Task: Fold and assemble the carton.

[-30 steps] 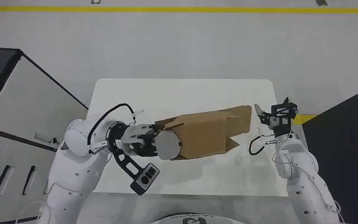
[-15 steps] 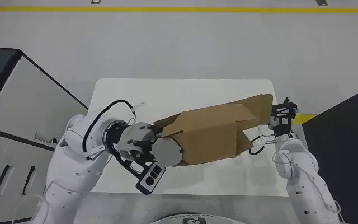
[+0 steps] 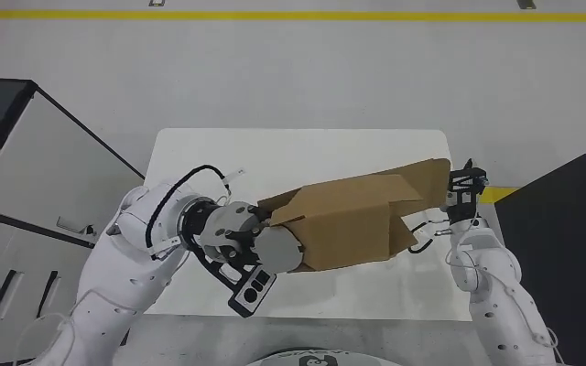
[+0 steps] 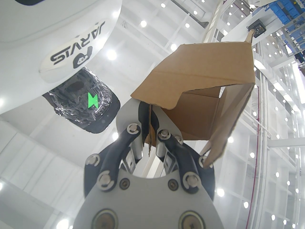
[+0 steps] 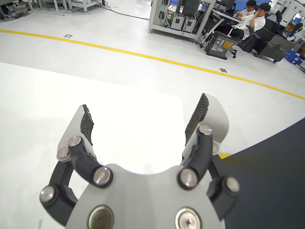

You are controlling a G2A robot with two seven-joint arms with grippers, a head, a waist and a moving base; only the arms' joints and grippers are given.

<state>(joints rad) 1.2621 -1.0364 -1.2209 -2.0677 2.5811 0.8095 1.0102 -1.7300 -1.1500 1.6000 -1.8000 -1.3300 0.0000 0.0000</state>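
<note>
Left claw (image 4: 149,117) pinching a flap of plain brown carton (image 4: 202,72), carton over white table (image 3: 275,146), right claw (image 5: 143,115) spread apart.

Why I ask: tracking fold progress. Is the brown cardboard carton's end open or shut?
Open: the brown cardboard carton shows its hollow inside, flaps spread.

Carton (image 3: 352,220) above the table (image 3: 275,156)
Left hand (image 3: 267,229) at its lower-left end; right hand (image 3: 455,190) just beside its upper-right flap

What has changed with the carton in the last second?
The carton, held in the left gripper, swung toward the right gripper; its far flap now covers part of it in the top view. The right gripper stayed open at the table edge.
</note>
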